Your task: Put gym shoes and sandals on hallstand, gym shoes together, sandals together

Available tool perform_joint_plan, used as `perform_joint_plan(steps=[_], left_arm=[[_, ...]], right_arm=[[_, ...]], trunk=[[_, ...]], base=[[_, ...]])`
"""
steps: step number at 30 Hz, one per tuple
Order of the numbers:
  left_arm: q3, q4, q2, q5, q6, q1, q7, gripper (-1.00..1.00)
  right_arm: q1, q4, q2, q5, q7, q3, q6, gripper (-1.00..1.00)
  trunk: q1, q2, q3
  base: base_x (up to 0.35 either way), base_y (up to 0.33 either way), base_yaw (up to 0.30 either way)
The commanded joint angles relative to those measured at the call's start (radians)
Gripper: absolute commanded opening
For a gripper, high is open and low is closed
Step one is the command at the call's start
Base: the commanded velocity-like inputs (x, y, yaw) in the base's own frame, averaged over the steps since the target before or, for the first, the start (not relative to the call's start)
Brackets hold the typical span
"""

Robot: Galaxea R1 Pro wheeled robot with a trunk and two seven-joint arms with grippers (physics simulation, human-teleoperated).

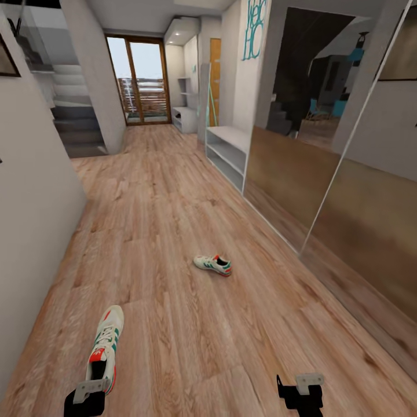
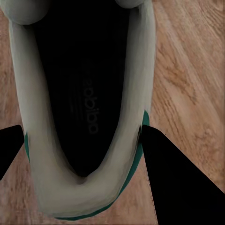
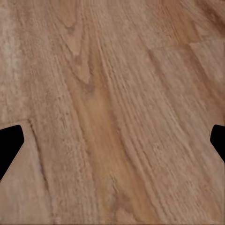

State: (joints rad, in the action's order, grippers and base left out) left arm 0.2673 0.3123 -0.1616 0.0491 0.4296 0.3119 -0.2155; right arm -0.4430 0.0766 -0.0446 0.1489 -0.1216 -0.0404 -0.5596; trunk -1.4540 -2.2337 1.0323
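Head view: you look down a corridor whose wood-plank floor (image 1: 174,202) runs toward a glazed door (image 1: 139,81); the pale hallstand (image 1: 227,152) stands along the right wall, well ahead of you, next to the mirrored wardrobe doors (image 1: 324,191). One gym shoe (image 1: 212,264) lies on the floor in the middle of the corridor, apart from the rack. A second gym shoe (image 1: 106,346) is at lower left, heel toward you, with your left gripper (image 1: 87,397) at its heel. Your right gripper (image 1: 304,389) hangs over bare floor at lower right. Left wrist view: the second shoe's dark opening and off-white collar (image 2: 89,187) sit between the two fingers; one finger (image 2: 183,187) touches the green-edged outer side of the heel, the other (image 2: 9,150) is at the opposite side, so the gripper is closed onto the heel. Right wrist view: the fingertips (image 3: 9,145) sit at opposite edges, spread wide, with nothing between them but floor planks (image 3: 112,108).
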Motion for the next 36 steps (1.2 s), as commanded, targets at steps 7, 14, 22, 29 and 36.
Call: perform_joint_plan(steps=[7, 14, 22, 29, 36], left_arm=[[0.009, 0.0, 0.001, 0.005, 0.003, 0.001, -0.006, -1.0], [0.009, -0.001, 0.001, 0.005, 0.003, 0.001, -0.006, -1.0], [0.009, -0.001, 0.001, 0.005, 0.003, 0.001, -0.006, -1.0], [0.009, 0.0, 0.001, 0.005, 0.004, 0.001, -0.006, -1.0], [0.009, 0.001, 0.001, 0.005, 0.004, 0.001, -0.006, -1.0]], right_arm=[[0.0, -0.001, 0.001, 0.011, -0.006, -0.004, -0.002, 1.0], [0.0, -0.001, 0.002, 0.01, -0.006, -0.004, -0.002, 1.0], [0.0, 0.0, 0.006, 0.009, -0.005, -0.004, -0.002, 1.0], [0.0, 0.0, 0.008, 0.009, -0.004, -0.004, -0.002, 1.0], [0.0, 0.0, 0.009, 0.009, -0.004, -0.003, -0.002, 1.0]], trunk=[[0.0, 0.0, 0.001], [0.0, 0.0, 0.001], [0.0, 0.0, 0.001], [0.0, 0.0, 0.001], [0.0, 0.0, 0.001]], base=[[0.306, -0.186, 0.261], [0.306, -0.187, 0.272], [0.306, -0.187, 0.08], [0.304, -0.186, 0.004], [0.26, -0.174, 0.233]])
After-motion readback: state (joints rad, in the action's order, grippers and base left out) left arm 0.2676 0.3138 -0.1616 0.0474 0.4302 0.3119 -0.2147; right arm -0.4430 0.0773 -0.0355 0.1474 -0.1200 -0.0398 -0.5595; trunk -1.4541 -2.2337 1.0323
